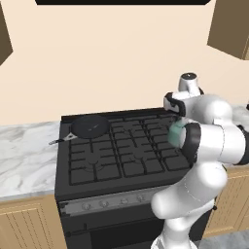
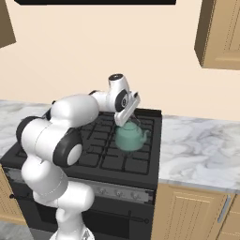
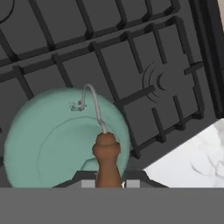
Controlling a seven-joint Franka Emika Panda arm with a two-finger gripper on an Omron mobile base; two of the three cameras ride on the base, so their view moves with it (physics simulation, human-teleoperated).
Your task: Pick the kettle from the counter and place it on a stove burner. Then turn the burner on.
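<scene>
Kettle (image 2: 130, 137) hangs under gripper (image 2: 127, 114), frame centre, above stove grates.

Pan (image 1: 90, 126), flat black disc, upper left of stove. Kettle: glossy teal, rounded, spout toward marble counter (image 2: 201, 145) at right. Fingers pinch the brown wooden grip (image 3: 106, 151) of its wire handle. Round black burner (image 3: 168, 81) upper right in hand view.

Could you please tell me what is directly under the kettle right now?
Black stove grate lies beneath the kettle, which the gripper grips by its brown handle piece. Its body covers whatever burner sits directly below.
</scene>
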